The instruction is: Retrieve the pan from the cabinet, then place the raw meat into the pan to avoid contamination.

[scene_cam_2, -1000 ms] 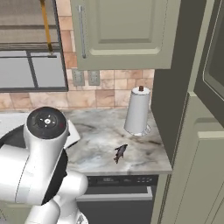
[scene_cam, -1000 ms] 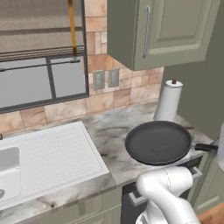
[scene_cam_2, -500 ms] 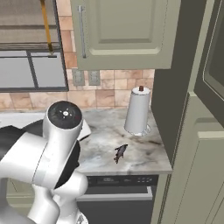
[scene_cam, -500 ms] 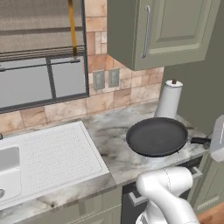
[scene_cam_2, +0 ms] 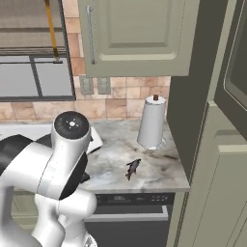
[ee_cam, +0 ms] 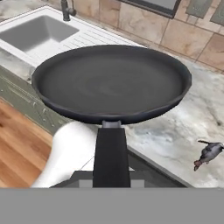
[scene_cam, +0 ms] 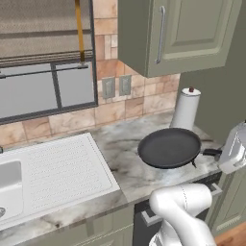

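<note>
Presently my pincer [scene_cam: 226, 153] grips the handle of one pan [scene_cam: 169, 147], held level above the counter [scene_cam: 120, 168], handle pointing away from the sink [scene_cam: 9, 180]. One raw meat [scene_cam_2: 132, 168] lies beside the towel roll [scene_cam_2: 152, 122].

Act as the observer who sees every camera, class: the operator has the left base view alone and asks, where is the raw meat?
Observer: The raw meat lies on the counter, in front of the paper-towel roll.
Operator: Is the pan touching it?
Observer: No. In the hand view the pan is apart from the fish, which lies beside it near the frame's right edge.
Operator: Does the gripper have the pan?
Observer: The handle runs straight down to the gripper at the bottom of the hand view, so it looks held.
</note>
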Available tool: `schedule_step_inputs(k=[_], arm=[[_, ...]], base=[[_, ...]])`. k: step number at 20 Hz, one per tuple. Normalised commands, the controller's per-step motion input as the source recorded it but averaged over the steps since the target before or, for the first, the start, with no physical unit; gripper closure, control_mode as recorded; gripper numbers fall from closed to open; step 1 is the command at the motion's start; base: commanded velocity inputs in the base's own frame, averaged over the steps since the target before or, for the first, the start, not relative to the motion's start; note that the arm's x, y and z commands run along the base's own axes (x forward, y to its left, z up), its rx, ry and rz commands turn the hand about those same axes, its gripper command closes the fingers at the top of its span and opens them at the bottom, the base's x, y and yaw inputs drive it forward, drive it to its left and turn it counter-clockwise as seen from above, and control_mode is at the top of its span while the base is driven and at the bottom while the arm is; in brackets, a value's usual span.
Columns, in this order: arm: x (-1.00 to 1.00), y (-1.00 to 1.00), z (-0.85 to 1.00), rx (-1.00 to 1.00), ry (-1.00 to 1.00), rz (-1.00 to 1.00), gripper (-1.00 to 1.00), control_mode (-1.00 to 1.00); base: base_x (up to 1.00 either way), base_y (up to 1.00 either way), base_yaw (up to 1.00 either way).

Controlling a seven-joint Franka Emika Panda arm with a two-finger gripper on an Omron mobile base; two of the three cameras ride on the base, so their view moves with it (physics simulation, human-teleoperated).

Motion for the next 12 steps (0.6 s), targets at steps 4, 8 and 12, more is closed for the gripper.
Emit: schedule_step_inputs(k=[4, 8, 12], arm=[[0.2, -0.04, -0.25, -0.02, 0.0, -0.07, 1.0, -1.0], [0.24, -0.05, -0.16, -0.01, 0.0, -0.05, 1.0, -1.0], [0.22, -0.06, -0.24, 0.0, 0.0, -0.04, 1.0, -1.0]], base=[[0.0, 0.0, 0.0], [0.0, 0.0, 0.0], [0.0, 0.0, 0.0]])
